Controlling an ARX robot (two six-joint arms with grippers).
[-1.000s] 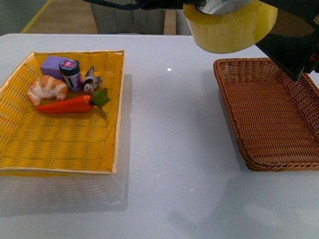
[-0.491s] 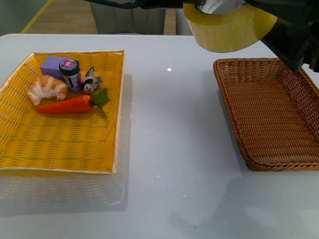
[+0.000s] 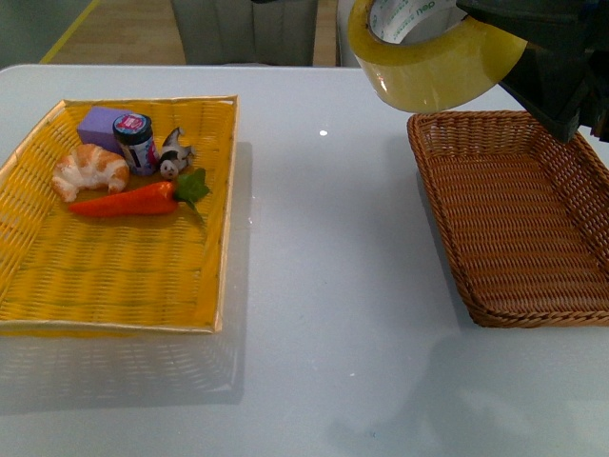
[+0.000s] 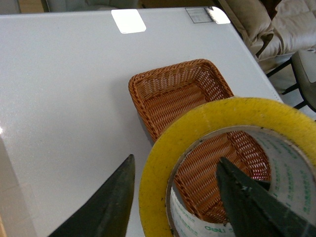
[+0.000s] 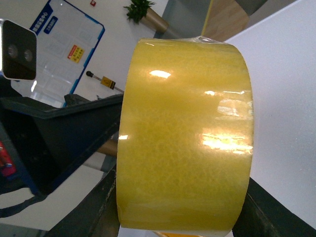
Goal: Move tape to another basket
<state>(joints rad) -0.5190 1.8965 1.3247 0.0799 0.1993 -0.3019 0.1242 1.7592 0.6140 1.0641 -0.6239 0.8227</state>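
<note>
Left wrist view: left gripper (image 4: 176,159) loosely straddles the tape (image 4: 222,118) wall

The tape (image 5: 185,133) is glossy, translucent yellow film with bright highlights, wound on a white, matt core (image 4: 291,163) that looks like printed card. The basket (image 3: 519,219) is brown woven wicker, ribbed and rough, and the tray (image 3: 124,276) is a finer yellow weave with a slight sheen. The table (image 3: 324,286) is smooth, white and faintly reflective.
</note>
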